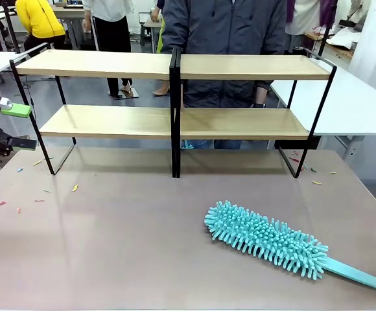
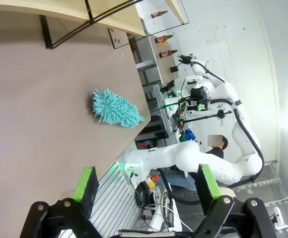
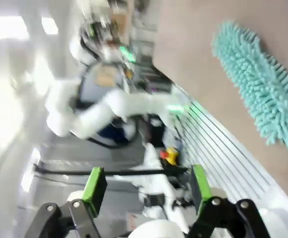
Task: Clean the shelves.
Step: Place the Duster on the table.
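Sideways, the left wrist view catches shelves (image 2: pixel 109 15) above duster (image 2: pixel 115 109).

The left gripper (image 2: pixel 146 191) is black — angular linkage arms with round pivot bolts, each finger faced with a bright green pad (image 2: pixel 86 183). The right gripper (image 3: pixel 146 191) is built the same, black with green pads (image 3: pixel 95 186). Behind them the arms are glossy white, rounded segments. The person (image 1: pixel 223 29) wears a dark grey zipped jacket — a dark wristband at one cuff.
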`<state>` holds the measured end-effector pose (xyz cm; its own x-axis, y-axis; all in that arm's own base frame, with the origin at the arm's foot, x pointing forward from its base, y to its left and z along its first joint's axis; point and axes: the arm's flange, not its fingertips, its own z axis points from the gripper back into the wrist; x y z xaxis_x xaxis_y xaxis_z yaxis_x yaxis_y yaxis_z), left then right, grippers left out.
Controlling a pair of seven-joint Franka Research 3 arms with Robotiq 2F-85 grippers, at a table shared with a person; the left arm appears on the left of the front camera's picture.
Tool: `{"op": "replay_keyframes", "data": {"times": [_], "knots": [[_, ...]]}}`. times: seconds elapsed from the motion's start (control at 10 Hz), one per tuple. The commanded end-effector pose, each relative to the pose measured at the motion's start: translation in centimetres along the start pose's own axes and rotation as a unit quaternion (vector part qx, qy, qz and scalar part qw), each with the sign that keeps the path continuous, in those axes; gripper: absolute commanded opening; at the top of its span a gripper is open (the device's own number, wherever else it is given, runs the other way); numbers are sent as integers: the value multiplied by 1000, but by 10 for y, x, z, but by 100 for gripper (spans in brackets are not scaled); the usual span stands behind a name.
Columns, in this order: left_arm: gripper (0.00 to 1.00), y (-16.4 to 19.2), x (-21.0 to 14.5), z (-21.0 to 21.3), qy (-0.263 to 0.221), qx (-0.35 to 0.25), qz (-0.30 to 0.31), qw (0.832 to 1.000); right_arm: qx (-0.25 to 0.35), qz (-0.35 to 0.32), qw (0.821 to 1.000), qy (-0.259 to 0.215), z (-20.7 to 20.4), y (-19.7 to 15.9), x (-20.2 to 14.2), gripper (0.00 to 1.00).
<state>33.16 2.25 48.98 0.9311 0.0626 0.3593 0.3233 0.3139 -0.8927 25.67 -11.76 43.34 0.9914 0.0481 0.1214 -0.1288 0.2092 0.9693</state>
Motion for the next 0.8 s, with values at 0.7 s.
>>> {"op": "replay_keyframes", "data": {"times": [0.7], "knots": [[100,0,2,-2,-7,-13,-12,1000,0,0,1000,0,0,0,0,85]]}}
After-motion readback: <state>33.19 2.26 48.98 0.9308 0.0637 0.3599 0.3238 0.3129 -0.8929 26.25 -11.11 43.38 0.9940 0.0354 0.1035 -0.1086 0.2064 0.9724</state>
